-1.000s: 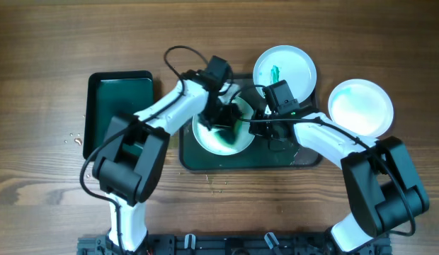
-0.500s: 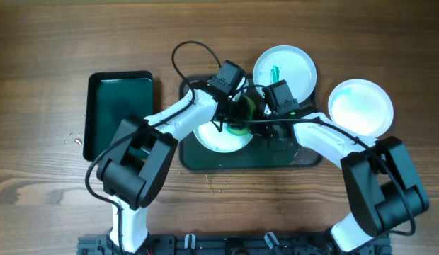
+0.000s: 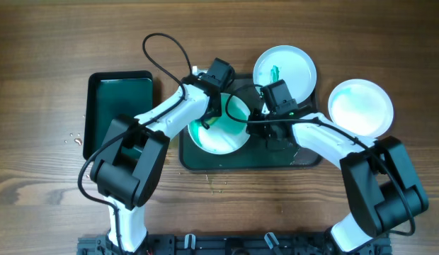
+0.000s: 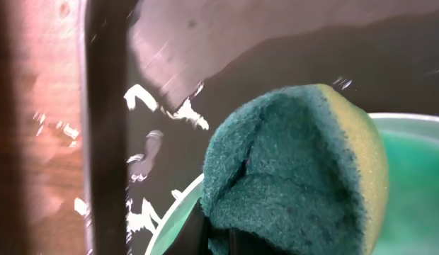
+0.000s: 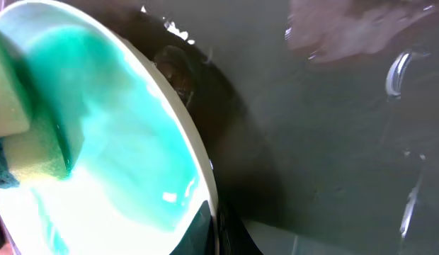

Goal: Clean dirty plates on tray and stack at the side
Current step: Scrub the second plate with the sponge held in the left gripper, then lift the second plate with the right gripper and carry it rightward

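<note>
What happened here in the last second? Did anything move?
The left claw, gripping the sponge, swept right across the middle plate, then back to its left edge. The right claw kept holding that plate's rim; the rear white plate and the off-tray plate stayed put.

The overhead camera looks straight down on the whole bench (image 3: 49, 42). Both wrist cameras sit very close, sharing the middle plate (image 3: 219, 138) on the tray (image 3: 226, 161).

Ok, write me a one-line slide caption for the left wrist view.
A green-and-yellow sponge set against a teal-smeared plate above the wet dark tray.
</note>
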{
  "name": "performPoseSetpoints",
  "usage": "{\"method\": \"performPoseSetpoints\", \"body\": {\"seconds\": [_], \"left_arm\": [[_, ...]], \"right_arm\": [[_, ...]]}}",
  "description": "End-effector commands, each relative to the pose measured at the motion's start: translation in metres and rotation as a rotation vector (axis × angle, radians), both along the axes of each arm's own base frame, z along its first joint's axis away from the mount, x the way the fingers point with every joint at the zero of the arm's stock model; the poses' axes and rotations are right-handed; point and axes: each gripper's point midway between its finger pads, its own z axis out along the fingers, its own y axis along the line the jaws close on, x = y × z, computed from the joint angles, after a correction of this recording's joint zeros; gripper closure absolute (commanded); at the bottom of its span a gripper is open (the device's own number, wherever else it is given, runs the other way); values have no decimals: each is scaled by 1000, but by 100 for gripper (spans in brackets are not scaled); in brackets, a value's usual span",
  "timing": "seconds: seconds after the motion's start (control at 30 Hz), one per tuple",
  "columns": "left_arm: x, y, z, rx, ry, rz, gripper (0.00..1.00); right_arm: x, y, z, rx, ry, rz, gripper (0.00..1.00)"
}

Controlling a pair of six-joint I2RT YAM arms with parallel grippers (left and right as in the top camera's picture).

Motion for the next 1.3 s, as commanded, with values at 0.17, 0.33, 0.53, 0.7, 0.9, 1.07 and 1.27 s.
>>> {"method": "performPoseSetpoints", "body": {"seconds": [0.17, 0.33, 0.53, 0.7, 0.9, 1.07, 1.27], "left_arm": [[-90, -51, -26, -348, 452, -261, 96], [-114, -97, 2, -691, 560, -397, 96], [-88, -79, 23, -722, 545, -318, 96], [-53, -50, 51, -647, 463, -257, 96], [-9, -9, 96, -480, 253, -175, 96], [1, 6, 107, -396, 178, -163, 96], [3, 8, 107, -389, 168, -162, 96]], "right_arm": [[-3, -14, -13, -55, 29, -20, 96], [-3, -14, -13, -57, 30, -19, 96], [-6, -13, -13, -50, 39, -13, 96], [-10, -4, -10, -7, 45, 40, 96], [-8, -10, 13, -37, -21, 63, 96], [-10, -27, 46, -135, -114, 64, 96], [-14, -57, 98, -318, -281, 9, 96]]}}
